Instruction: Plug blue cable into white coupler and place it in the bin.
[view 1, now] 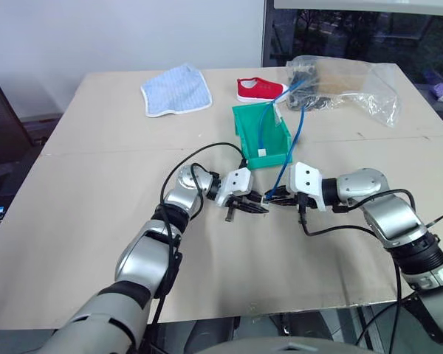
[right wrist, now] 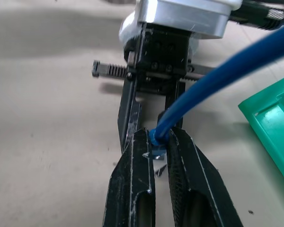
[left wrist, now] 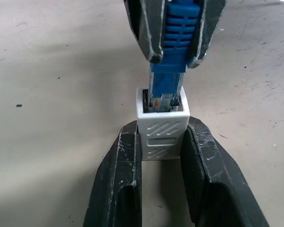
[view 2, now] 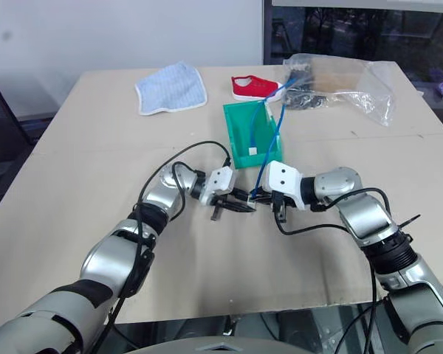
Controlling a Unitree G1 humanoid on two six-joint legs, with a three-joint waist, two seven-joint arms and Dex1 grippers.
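The white coupler [left wrist: 162,127] is clamped between my left gripper's [view 1: 247,206] fingers, socket facing the other hand. My right gripper [view 1: 275,198] is shut on the blue cable's [view 1: 292,147] boot [left wrist: 177,42], just behind the clear plug. The plug's tip sits inside the coupler's socket. Both grippers meet tip to tip a little above the table, just in front of the bin [view 1: 242,129]. From the right gripper [right wrist: 158,137] the cable [right wrist: 217,80] arcs up and back past the bin's right side toward the bag.
Another blue cable with a white piece at its end lies inside the green bin. Behind it are a red shoe [view 1: 258,88], a light-blue cloth [view 1: 176,90] and a clear plastic bag [view 1: 347,85] of cables. Bare cardboard tabletop surrounds the grippers.
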